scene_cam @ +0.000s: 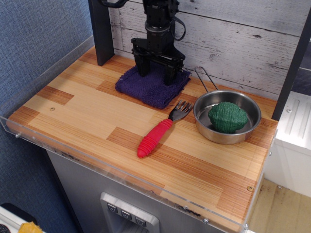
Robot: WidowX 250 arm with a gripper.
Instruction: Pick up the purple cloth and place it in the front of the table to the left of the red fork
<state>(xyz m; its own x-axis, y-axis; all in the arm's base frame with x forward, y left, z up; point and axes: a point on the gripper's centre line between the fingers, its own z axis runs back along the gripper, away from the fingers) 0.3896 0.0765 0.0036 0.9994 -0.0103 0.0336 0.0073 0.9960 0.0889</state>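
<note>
The purple cloth (150, 88) lies flat at the back of the wooden table (87, 111), close to the wall. My black gripper (155, 76) points straight down over the cloth's rear half. Its two fingers are spread apart, with both tips at or touching the cloth's surface. The cloth is not lifted. The red fork (158, 132) lies in front of the cloth, handle toward the front edge and tines pointing back right.
A steel pan (245, 132) holding a green lumpy object (227, 116) stands right of the fork. A dark post (100, 31) rises at the back left. A clear acrylic rim (97, 165) runs along the table's front and left edges.
</note>
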